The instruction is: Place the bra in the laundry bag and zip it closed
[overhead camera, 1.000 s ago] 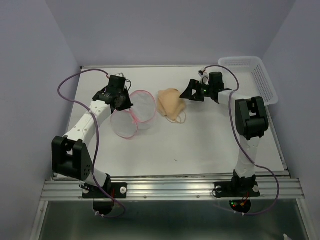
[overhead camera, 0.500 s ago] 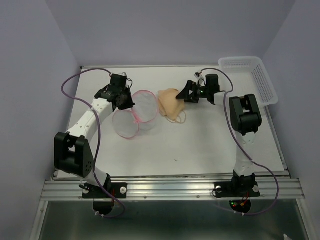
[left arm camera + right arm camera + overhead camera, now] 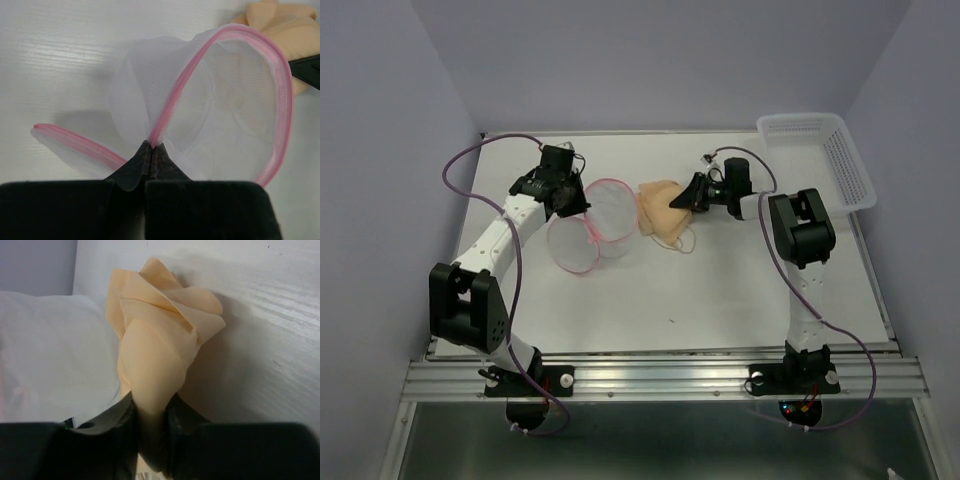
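With the left claw (image 3: 151, 154), pinched the pink rim (image 3: 283, 75) of the laundry bag (image 3: 592, 225), fingertips pressed tight together on the fabric. Held the bag's round mouth open and turned rightward, with the other mesh half sagging onto the bench (image 3: 710, 290) at the bag's near-left side. Saw tan colour showing faintly through the translucent mesh in the left wrist view.

Just right of the bag, found the bra (image 3: 660, 208), outside the mouth and close against the rim. Gripped a bunched fold of it with the right claw (image 3: 150, 440), clamped on the tan fabric, the rest crumpled between that claw and the bag. Could not tell whether the bra rested on the bench or hung slightly above it.

Well right of the bag, noted a white lattice basket (image 3: 832, 155) at the bench's far corner.
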Robot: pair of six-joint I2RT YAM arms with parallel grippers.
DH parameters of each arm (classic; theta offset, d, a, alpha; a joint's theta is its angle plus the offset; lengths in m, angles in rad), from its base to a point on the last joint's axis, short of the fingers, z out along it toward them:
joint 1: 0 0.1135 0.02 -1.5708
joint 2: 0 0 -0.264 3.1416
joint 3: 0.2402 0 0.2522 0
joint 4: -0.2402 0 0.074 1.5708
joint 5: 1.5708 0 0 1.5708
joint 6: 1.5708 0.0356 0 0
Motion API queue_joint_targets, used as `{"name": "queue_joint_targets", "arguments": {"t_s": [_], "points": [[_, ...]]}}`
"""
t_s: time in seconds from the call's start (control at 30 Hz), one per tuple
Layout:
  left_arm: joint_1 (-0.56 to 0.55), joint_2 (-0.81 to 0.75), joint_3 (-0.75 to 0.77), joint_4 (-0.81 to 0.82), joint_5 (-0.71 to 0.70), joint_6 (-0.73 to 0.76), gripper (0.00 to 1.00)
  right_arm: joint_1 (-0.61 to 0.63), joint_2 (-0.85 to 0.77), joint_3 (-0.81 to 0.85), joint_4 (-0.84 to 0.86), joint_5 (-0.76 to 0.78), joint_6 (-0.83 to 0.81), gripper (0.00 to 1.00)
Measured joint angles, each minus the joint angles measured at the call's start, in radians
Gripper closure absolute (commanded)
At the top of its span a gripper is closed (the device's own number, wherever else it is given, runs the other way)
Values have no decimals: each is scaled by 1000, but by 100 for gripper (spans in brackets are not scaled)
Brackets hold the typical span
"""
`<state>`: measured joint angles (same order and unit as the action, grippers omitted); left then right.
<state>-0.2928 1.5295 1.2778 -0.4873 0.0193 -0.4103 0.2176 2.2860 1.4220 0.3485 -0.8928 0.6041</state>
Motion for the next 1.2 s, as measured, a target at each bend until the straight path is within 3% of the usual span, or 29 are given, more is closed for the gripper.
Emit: {"name": "queue_joint_targets", "arguments": {"t_s": [0.2, 0.47, 0.73, 0.93, 1.2], "points": [[0, 0, 0, 2, 0, -3, 100, 0, -18, -74, 90, -34, 56, 96], [0, 0, 0, 10, 0, -10, 100, 1, -291, -161, 84, -5, 23, 99], [-11, 0, -2, 24, 1, -25, 100, 53, -634, -94, 18, 160, -117, 99], [-26, 0, -3, 33, 6, -51, 100, 194, -651, -48, -7, 307, -167, 99], [-36, -1, -37, 54, 16, -88, 100, 315, -496, 51, 1, 473, -159, 99]]}}
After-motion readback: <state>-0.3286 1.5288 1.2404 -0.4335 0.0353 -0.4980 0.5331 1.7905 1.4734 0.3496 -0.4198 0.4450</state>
